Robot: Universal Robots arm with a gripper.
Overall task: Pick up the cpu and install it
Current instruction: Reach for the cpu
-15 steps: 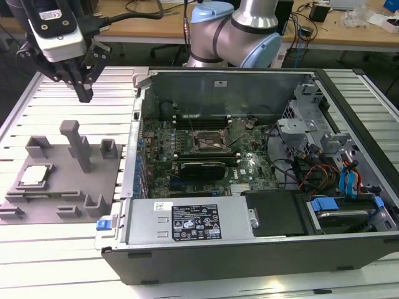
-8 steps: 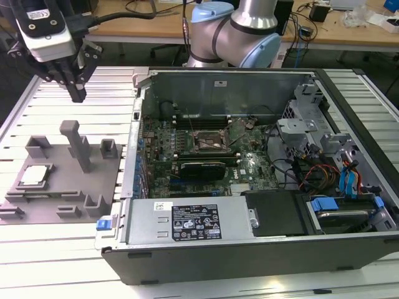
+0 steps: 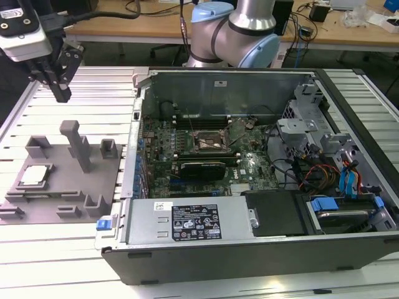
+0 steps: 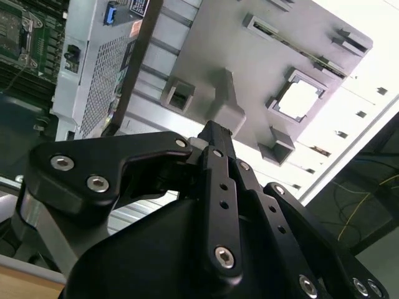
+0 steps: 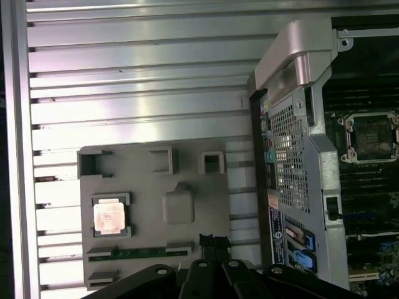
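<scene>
While cpu (image 3: 32, 176) lies in tray (image 3: 62, 169), post (image 3: 78, 146) beside, case (image 3: 218, 263) near

Exterior cam sits high, off the table (image 3: 81, 93) edge opposite the arm base (image 3: 234, 31). It's angled down across the whole slatted top: gray fixture plate (image 3: 62, 180) at the exterior view's left, open PC case (image 3: 249, 249) centre to right. First wrist cam looks straight down on the plate from well above, gripper (image 5: 214, 240) tip just in shot. Second wrist cam looks obliquely along the gripper linkage, v. close to it, plate beyond. All 3 share the plate, cpu (image 3: 34, 175) in its pocket, a case wall & the socket (image 3: 209, 142).
</scene>
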